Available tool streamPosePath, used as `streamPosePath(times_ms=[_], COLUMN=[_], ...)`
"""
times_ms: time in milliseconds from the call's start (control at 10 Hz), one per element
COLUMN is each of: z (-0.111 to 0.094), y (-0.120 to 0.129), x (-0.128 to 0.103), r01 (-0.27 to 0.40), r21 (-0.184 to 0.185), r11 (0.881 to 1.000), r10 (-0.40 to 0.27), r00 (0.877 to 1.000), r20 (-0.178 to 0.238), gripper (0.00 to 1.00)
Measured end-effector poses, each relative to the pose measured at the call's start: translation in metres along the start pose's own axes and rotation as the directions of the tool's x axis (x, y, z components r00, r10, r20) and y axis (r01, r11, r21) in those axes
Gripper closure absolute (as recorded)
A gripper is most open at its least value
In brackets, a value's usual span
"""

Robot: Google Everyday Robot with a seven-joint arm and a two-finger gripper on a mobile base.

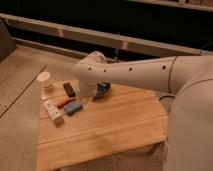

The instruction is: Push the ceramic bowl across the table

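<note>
Ceramic bowl (103,91) position: far part of the surface (112,125), near the back edge. It is largely hidden behind the arm (135,72); only a dark glossy sliver shows beside the wrist.

End effector (87,99) position: below the wrist, well above the surface, just beside the bowl on the view's left. Contact with the bowl cannot be confirmed. Whether the end effector is released or clenched cannot be told.

Hazards, judged from this layout:

1. Collision with neighbouring items. A black object (69,90), a red object (64,103), a blue-grey block (73,107) and a white box (54,111) lie close to the end effector on its other side. A white cup (45,80) stands beyond them at the corner. A stroke or arm sweep in that direction would likely scatter them or topple the cup.
2. Loss over the edge. A push angled toward the back edge could send the bowl onto the floor (20,75), where ceramic would probably break.
3. Glancing contact. The wall is round and glossy, so an off-centre push is likely to spin the bowl or let it slip sideways.
4. Override. The bowl is shallow, so contact set too high may ride over the rim or tip it.

Lowest-risk direction appears to be toward the open wood in the foreground.
</note>
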Motion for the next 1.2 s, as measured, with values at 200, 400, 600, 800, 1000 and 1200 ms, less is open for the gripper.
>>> streamPosePath(times_ms=[200,400,600,800,1000,1200], z=[-0.003,0.0,0.014,0.038,0.058,0.057], y=[-0.021,-0.03,-0.033,-0.04,-0.049,-0.049], x=[-0.023,-0.051,-0.063,-0.068,-0.072,-0.072], r01=[-0.048,-0.052,-0.054,-0.067,-0.088,-0.089], r21=[0.042,0.051,0.051,0.059,0.064,0.064], r11=[0.998,0.997,0.997,0.996,0.994,0.994], r10=[0.047,0.051,0.054,0.07,0.093,0.093], r00=[0.999,0.998,0.999,0.997,0.993,0.993], r20=[0.015,0.021,0.0,-0.042,-0.068,-0.068], gripper=[1.0,1.0,1.0,1.0,1.0,1.0])
